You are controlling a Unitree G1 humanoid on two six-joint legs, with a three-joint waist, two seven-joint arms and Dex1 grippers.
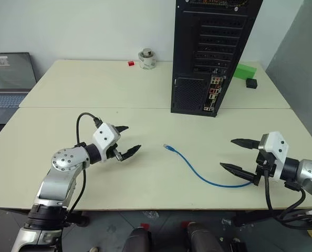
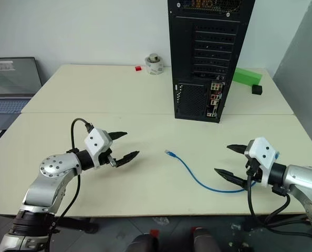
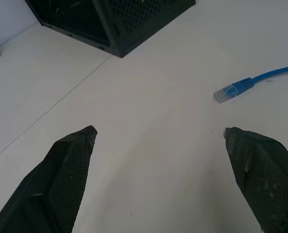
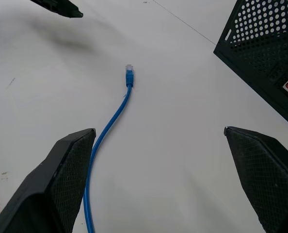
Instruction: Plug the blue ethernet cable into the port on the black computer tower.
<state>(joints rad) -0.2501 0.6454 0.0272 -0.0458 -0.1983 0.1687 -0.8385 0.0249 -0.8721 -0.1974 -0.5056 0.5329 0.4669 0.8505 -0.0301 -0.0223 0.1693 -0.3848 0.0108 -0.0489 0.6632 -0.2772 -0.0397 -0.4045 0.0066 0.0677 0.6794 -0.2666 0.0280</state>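
Observation:
The blue ethernet cable (image 1: 198, 170) lies loose on the cream table, its clear plug (image 1: 167, 147) pointing left, the cord curving toward my right gripper. The black computer tower (image 1: 211, 52) stands upright at the back, rear face toward me. Its coloured connector strip (image 1: 214, 94) runs down the lower right of that face; I cannot pick out the port in it. My left gripper (image 1: 128, 140) is open, just above the table, left of the plug. At the cable's right end my right gripper (image 1: 239, 155) hovers open and holds nothing.
A grey laptop (image 1: 9, 79) sits open at the far left. At the back stand a tape roll (image 1: 147, 59) and a small red piece (image 1: 131, 63). A green block (image 1: 245, 71) and a small black cube (image 1: 251, 83) lie right of the tower.

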